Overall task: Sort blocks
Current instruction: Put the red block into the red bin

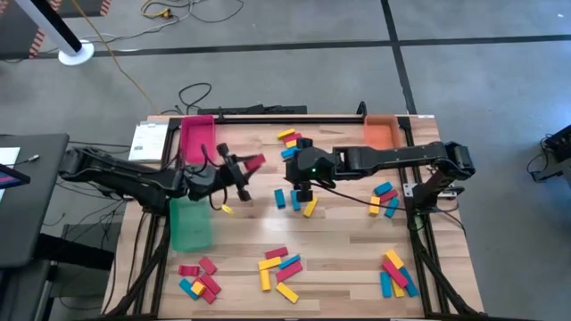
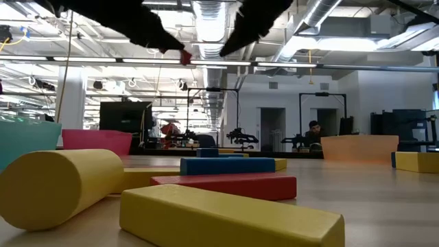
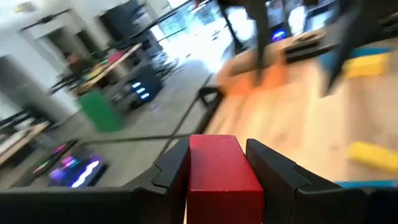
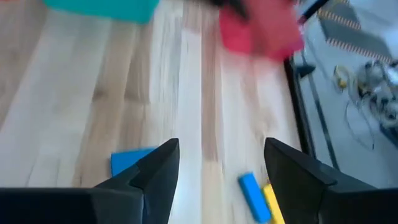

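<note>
left gripper (image 3: 214,171): jaws clamped on red block (image 3: 221,174), raised beside pink tray (image 1: 198,138) | right gripper (image 4: 221,171): jaws wide apart, empty, over blue block (image 4: 127,160) mid-desk (image 1: 348,236)

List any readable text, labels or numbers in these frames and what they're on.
None can be read.
White sheet at the table's left edge beside the red tray: has print, too small to read.
Blocks, trays and arms: no markings visible.
Room behind in the low view: no legible signs.
</note>
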Motion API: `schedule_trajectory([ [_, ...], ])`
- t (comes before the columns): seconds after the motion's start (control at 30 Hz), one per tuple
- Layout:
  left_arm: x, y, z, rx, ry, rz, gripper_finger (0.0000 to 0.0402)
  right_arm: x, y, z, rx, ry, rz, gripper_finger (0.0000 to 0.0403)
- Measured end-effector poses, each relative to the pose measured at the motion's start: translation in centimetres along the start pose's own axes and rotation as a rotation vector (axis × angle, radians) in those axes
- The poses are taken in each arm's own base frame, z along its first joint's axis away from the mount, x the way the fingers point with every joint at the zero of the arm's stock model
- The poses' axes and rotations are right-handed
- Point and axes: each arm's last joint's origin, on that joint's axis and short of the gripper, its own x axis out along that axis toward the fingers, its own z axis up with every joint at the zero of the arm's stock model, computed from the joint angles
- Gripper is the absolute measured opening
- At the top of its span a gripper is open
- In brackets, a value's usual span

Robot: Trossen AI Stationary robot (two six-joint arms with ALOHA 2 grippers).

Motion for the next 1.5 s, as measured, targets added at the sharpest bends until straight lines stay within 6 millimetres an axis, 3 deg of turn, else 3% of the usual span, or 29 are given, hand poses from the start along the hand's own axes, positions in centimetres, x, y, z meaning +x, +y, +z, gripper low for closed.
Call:
schedule_trajectory([
  [0.27, 0.2, 3.7, -2.3, 0.027, 0.183, 0.153, 0.0128, -0.8, 2.5, -1.5, 0.018, 0.185, 0.079, 0.0248],
  [0.6, 0.7, 7.5, -7.1, -0.063, 0.336, 0.251, 0.0128, -2.6, 9.6, -4.1, -0.003, 0.322, 0.194, 0.0249],
  [0.9, 1.1, 10.6, -10.3, -0.158, 0.459, 0.359, 0.0128, -4.0, 14.1, -6.3, 0.045, 0.37, 0.183, 0.0249],
  [1.27, 0.2, 14.1, -13.4, -0.243, 0.644, 0.538, 0.0128, -5.4, 17.5, -8.7, 0.091, 0.388, 0.13, 0.0249],
  [1.5, 0.9, 14.2, -13.6, -0.288, 0.648, 0.545, 0.0128, -6.3, 18.6, -8.8, 0.088, 0.347, 0.109, 0.0249],
])
